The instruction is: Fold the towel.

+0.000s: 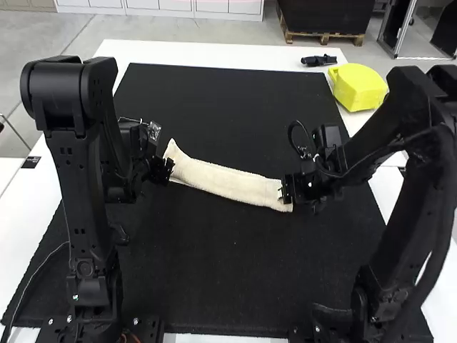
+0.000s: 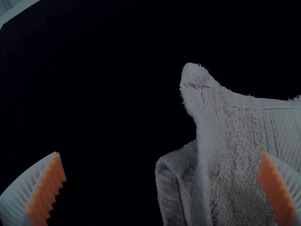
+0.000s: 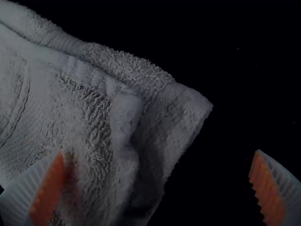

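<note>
While my left gripper (image 2: 161, 153) and right gripper (image 3: 159, 152) both stood wide apart, nothing grasped, the towel (image 1: 228, 184) lay between them, a narrow folded strip on the black mat (image 1: 235, 286). Long axis ran from one gripper to the other, an end near each. Neither arm looked clearly nearer; closing likely called for both ends.

And here the towel (image 1: 232, 183) is cut off in both wrist views; beyond it, a black object (image 1: 318, 61) sits too small to name!
</note>
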Action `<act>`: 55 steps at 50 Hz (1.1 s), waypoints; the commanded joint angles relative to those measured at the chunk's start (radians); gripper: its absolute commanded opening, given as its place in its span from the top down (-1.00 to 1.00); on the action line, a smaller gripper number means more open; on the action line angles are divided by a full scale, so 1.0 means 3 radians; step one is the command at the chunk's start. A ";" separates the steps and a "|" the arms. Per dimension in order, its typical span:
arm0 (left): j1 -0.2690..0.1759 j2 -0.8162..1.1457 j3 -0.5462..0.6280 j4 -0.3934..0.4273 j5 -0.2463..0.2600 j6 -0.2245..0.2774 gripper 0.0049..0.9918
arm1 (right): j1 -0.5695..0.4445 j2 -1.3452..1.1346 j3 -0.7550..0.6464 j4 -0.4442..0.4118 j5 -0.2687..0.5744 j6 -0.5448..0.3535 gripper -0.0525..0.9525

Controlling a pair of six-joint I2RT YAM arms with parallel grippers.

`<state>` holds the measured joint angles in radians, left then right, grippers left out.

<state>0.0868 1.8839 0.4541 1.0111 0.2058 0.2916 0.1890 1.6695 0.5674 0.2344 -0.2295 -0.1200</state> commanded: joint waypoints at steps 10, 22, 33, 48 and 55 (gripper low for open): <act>-0.0013 -0.0134 -0.0026 0.0040 -0.0021 0.0025 -0.93 | -0.0006 0.0095 0.0098 0.0016 0.0059 -0.0142 -0.69; 0.0002 -0.0134 -0.0021 0.0045 -0.0021 0.0025 -0.93 | 0.0004 0.0131 0.0113 0.0062 0.0105 -0.0132 0.07; 0.0002 -0.0134 -0.0021 0.0045 -0.0021 0.0030 -0.93 | -0.0016 0.0162 0.0128 0.0047 0.0105 -0.0142 0.92; -0.0018 -0.0134 -0.0005 0.0045 -0.0021 0.0020 -0.93 | -0.0129 0.0121 0.0128 0.0042 0.0161 -0.0444 0.92; -0.0018 -0.0134 0.0000 0.0050 -0.0021 0.0025 -0.93 | -0.0298 0.0075 0.0113 0.0103 0.0223 -0.0577 0.92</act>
<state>0.0868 1.8839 0.4541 1.0161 0.2058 0.2916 0.1558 1.7020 0.5987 0.2588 -0.2279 -0.2379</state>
